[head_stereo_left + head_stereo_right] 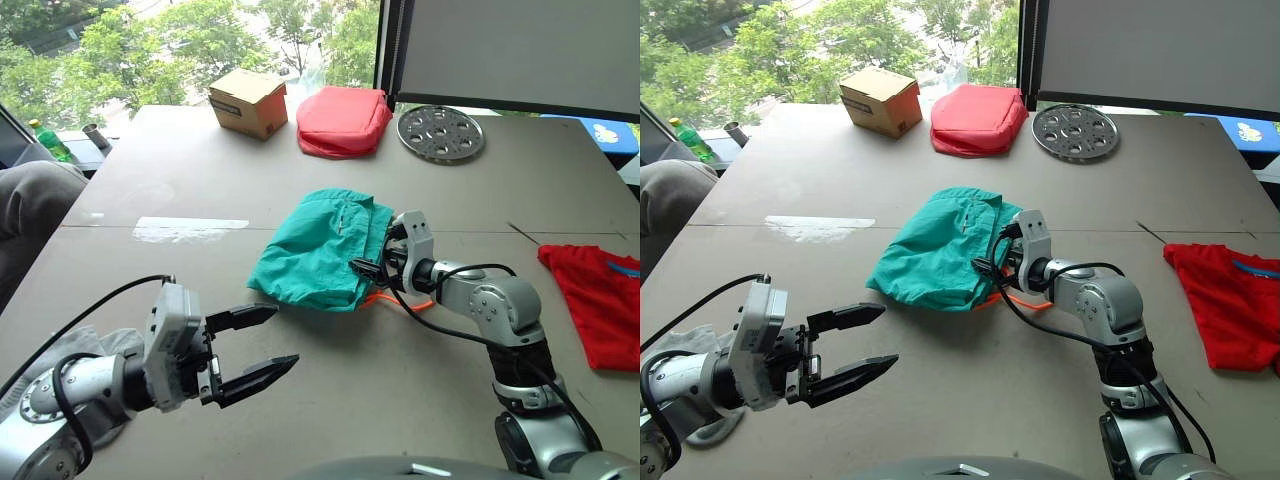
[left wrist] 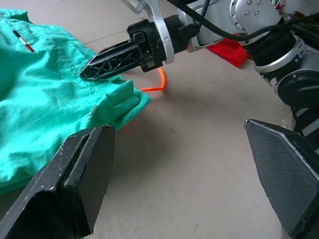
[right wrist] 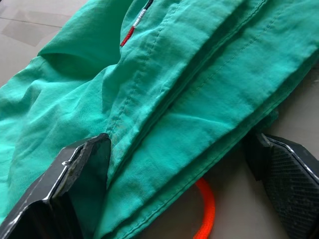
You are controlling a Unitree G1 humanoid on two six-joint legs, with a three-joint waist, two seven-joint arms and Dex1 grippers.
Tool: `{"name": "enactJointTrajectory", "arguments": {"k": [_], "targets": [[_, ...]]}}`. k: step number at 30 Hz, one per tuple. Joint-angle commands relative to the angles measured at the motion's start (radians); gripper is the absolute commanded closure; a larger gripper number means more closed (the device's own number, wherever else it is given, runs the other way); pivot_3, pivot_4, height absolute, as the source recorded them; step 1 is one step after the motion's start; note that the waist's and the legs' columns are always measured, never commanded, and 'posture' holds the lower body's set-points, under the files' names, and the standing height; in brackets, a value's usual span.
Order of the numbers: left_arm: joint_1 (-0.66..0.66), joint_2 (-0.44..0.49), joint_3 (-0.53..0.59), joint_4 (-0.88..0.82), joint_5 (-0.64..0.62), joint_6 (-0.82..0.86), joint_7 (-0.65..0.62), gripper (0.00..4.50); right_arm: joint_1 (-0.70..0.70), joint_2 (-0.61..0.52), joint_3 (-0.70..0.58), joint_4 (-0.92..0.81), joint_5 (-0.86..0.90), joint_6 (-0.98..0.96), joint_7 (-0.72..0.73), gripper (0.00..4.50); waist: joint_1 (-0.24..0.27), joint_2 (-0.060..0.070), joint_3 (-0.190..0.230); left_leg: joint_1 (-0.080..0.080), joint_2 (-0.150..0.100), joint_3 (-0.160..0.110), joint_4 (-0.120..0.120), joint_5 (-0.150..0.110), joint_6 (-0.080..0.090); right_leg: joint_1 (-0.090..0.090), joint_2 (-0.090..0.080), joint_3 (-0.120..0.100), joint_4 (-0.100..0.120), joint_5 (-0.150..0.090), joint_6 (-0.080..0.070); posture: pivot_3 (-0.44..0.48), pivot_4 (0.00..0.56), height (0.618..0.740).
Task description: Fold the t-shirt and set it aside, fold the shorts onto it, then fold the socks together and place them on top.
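The teal shorts (image 1: pixel 315 250) lie bunched in the middle of the table, and their orange drawstring (image 1: pixel 385 298) trails out at the near right edge. My right gripper (image 1: pixel 366 266) is at that edge. It is open, with the shorts' folded hem (image 3: pixel 189 99) lying between its fingers. My left gripper (image 1: pixel 283 337) hovers open and empty over bare table, in front of the shorts and to their left. The red t-shirt (image 1: pixel 598 300) lies flat at the table's right edge. The light grey socks (image 1: pixel 95 345) peek out from under my left arm.
Along the far edge stand a cardboard box (image 1: pixel 248 100), a puffy salmon-red pouch (image 1: pixel 343 120) and a round perforated metal plate (image 1: pixel 440 132). A green bottle (image 1: pixel 48 140) and a person's grey-clad limb (image 1: pixel 35 205) are off the table's left side.
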Motion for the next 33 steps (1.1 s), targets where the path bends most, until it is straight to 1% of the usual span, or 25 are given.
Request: {"name": "enactJointTrajectory", "arguments": {"k": [1,8,12,18,21,24,25,26,28,29,30,33], "targets": [[0.032,-0.012,0.034,-0.012,0.032,-0.057,-0.020,0.06,-0.022,0.015,0.090,0.076,-0.078,-0.053,0.009,0.00,-0.012,0.000,0.000,0.000,0.000,0.000,0.000,0.001,-0.001,0.000,0.000,0.000,0.000,0.000,0.000,0.000,0.150,0.739],[0.077,-0.030,0.050,0.004,0.067,-0.098,-0.021,0.06,-0.004,0.063,0.178,0.129,-0.148,-0.084,0.030,0.00,-0.019,0.000,0.000,0.007,0.004,0.000,-0.001,0.001,-0.002,0.000,0.000,-0.004,0.001,0.000,0.000,0.000,0.150,0.739],[0.062,-0.033,0.038,0.011,0.081,-0.106,-0.005,0.06,0.035,0.072,0.209,0.154,-0.197,-0.118,0.033,0.00,-0.019,-0.001,-0.001,0.014,0.004,0.000,-0.007,0.001,-0.003,0.000,-0.002,-0.004,-0.001,0.000,0.000,0.000,0.150,0.739],[0.021,-0.035,-0.016,0.005,0.100,-0.102,0.027,0.06,0.091,0.015,0.259,0.117,-0.281,-0.214,0.063,0.00,-0.023,0.000,-0.005,0.016,0.005,0.000,-0.010,-0.001,-0.007,-0.003,-0.001,-0.006,0.000,0.000,0.000,0.000,0.150,0.739],[-0.009,-0.034,-0.055,0.013,0.115,-0.103,0.039,0.06,0.119,-0.039,0.301,0.085,-0.327,-0.312,0.108,0.00,-0.016,0.001,-0.005,0.014,0.005,0.000,-0.010,-0.002,-0.008,-0.005,-0.002,-0.006,0.000,0.000,0.000,0.000,0.150,0.739],[-0.041,-0.039,-0.096,0.009,0.121,-0.099,0.060,0.06,0.158,-0.055,0.279,0.040,-0.312,-0.398,0.157,0.00,-0.009,0.000,-0.005,0.012,0.004,0.000,-0.010,-0.003,-0.008,-0.006,-0.002,-0.007,-0.002,0.000,0.000,0.000,0.150,0.739],[-0.053,-0.040,-0.110,0.013,0.127,-0.101,0.066,0.00,0.168,-0.060,0.270,0.026,-0.306,-0.428,0.178,0.56,-0.008,0.000,-0.005,0.012,0.004,0.000,-0.010,-0.003,-0.008,-0.006,-0.002,-0.007,-0.002,0.000,0.000,0.000,0.150,0.739],[-0.066,-0.042,-0.118,0.023,0.131,-0.105,0.070,0.00,0.174,-0.059,0.258,0.019,-0.297,-0.440,0.190,0.93,-0.007,0.000,-0.005,0.011,0.004,-0.001,-0.011,-0.003,-0.008,-0.006,-0.002,-0.007,-0.003,0.000,0.000,0.000,0.150,0.739],[-0.092,-0.043,-0.126,0.048,0.125,-0.108,0.067,0.00,0.174,-0.055,0.244,0.023,-0.296,-0.476,0.210,1.87,-0.007,0.000,-0.005,0.010,0.004,-0.001,-0.011,-0.003,-0.008,-0.006,-0.001,-0.008,-0.005,0.000,0.000,0.000,0.150,0.739],[-0.106,-0.043,-0.134,0.058,0.126,-0.108,0.066,0.00,0.171,-0.057,0.236,0.025,-0.293,-0.475,0.220,2.22,-0.007,0.000,-0.005,0.010,0.004,-0.001,-0.011,-0.003,-0.008,-0.006,-0.001,-0.009,-0.005,0.000,0.000,0.000,0.150,0.739],[-0.119,-0.045,-0.148,0.060,0.129,-0.106,0.072,0.00,0.170,-0.063,0.225,0.026,-0.289,-0.475,0.233,2.79,-0.007,0.000,-0.005,0.010,0.004,-0.001,-0.010,-0.003,-0.008,-0.006,-0.001,-0.009,-0.005,0.000,0.000,0.000,0.150,0.739],[-0.162,-0.039,-0.175,0.088,0.134,-0.108,0.061,0.00,0.159,-0.065,0.196,0.042,-0.272,-0.484,0.264,4.09,-0.005,0.000,-0.005,0.009,0.004,-0.001,-0.010,-0.003,-0.008,-0.006,-0.002,-0.010,-0.007,0.000,0.000,0.000,0.150,0.739]]}}
